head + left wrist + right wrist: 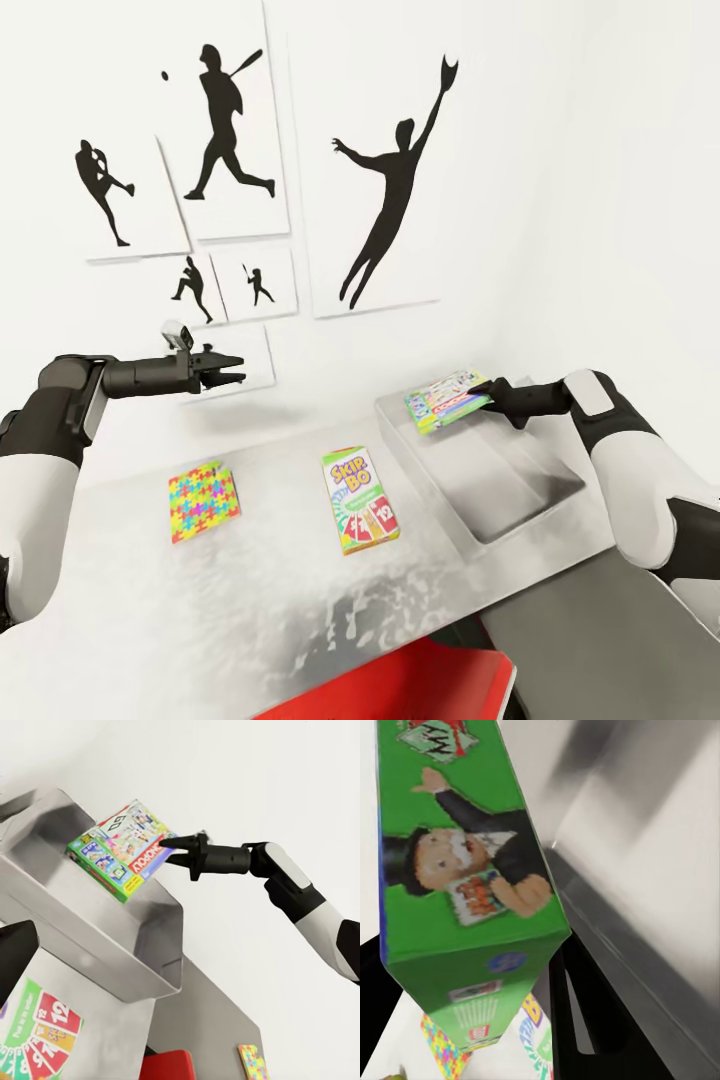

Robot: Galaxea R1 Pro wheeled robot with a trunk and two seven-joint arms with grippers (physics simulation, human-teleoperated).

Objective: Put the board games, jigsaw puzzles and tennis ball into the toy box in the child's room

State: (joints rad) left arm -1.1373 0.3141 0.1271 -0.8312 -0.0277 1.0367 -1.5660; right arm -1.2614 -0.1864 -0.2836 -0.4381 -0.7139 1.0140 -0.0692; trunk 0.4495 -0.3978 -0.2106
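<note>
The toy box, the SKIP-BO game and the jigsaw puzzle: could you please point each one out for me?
toy box (520,500), head view, bare inner floor.
SKIP-BO game (359,500), head view, middle of the printed lid.
jigsaw puzzle (204,500), head view, centre of the patterned face.

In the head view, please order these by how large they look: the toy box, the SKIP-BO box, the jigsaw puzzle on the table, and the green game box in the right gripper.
1. toy box, clearly largest.
2. SKIP-BO box.
3. jigsaw puzzle and green game box, held by the right gripper: they look alike, and the box is tilted and farther away, so I leave them unranked.
</note>
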